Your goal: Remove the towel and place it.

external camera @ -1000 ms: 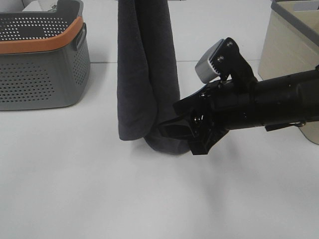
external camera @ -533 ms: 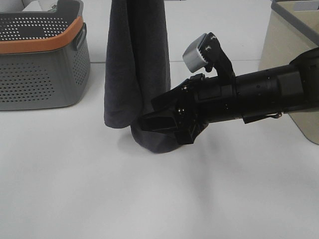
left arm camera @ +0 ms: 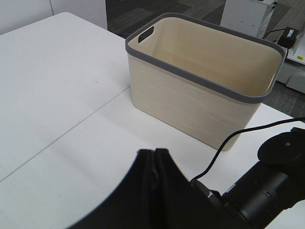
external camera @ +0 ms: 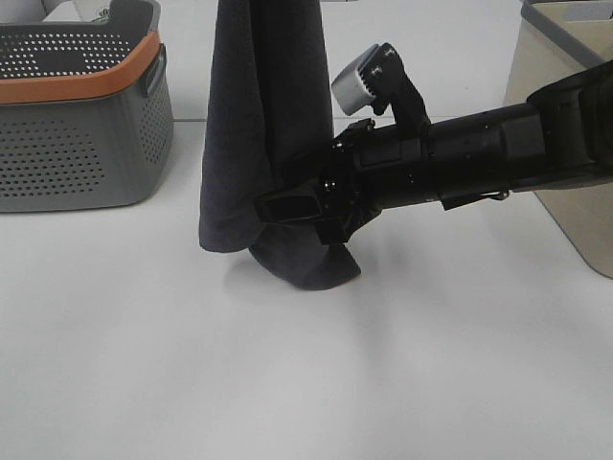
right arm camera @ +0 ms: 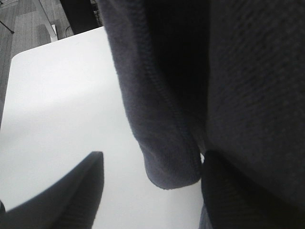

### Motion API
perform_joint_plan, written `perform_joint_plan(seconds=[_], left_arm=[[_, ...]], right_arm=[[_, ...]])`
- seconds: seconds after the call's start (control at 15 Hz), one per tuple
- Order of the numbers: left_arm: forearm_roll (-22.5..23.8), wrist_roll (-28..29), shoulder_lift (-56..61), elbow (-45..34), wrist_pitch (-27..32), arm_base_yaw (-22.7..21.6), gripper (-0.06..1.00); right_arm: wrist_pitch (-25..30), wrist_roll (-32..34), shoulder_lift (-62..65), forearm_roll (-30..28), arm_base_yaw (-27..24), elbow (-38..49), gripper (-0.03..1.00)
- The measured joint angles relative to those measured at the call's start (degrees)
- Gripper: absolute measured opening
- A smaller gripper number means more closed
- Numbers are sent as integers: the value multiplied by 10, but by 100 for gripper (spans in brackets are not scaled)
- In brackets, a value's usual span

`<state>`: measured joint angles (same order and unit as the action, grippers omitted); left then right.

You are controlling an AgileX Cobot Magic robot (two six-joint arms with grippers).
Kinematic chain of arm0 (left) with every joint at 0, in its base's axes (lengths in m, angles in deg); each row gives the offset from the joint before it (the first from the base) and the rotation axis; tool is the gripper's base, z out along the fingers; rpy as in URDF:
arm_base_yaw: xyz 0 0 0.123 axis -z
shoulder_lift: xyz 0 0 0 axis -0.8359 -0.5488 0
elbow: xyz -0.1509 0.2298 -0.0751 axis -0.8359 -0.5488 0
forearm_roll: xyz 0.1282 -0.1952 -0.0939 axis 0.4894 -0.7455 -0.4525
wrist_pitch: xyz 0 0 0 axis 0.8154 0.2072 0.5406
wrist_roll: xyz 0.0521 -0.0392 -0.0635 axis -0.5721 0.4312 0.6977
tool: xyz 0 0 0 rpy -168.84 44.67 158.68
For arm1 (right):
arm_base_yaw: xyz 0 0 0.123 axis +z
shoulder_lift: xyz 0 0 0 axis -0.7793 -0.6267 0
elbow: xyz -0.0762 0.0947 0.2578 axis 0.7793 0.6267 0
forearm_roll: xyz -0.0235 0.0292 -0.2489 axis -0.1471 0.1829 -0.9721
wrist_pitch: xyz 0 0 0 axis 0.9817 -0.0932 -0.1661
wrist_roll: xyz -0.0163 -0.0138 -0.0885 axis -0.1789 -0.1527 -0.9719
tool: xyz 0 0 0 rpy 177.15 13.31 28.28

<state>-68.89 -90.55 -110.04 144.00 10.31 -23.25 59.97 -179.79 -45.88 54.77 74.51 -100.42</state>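
Straddling the hanging towel (external camera: 263, 125) with jaws apart, the right gripper (external camera: 278, 206) risks pinching only one fold and losing the rest.

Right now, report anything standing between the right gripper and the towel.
Nothing visible does. The right gripper is open at the lower part of the hanging towel, with one fold between its fingers.

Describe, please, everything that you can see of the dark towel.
The towel is dark navy-charcoal terry, soft-looking, hanging in long vertical folds from above the exterior view's top edge. Its lower end bunches on the white table. The right tool, open, straddles one fold of its lower part.
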Motion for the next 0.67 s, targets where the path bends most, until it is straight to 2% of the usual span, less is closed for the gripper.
perform_joint_plan(seconds=[0.4,0.67], left_arm=[[-17,0,0,0,7,0,0],[-19,0,0,0,7,5,0]], right_arm=[[-1,1,-63,0,1,-42,60],[-13,1,-91,0,29,-56,59]])
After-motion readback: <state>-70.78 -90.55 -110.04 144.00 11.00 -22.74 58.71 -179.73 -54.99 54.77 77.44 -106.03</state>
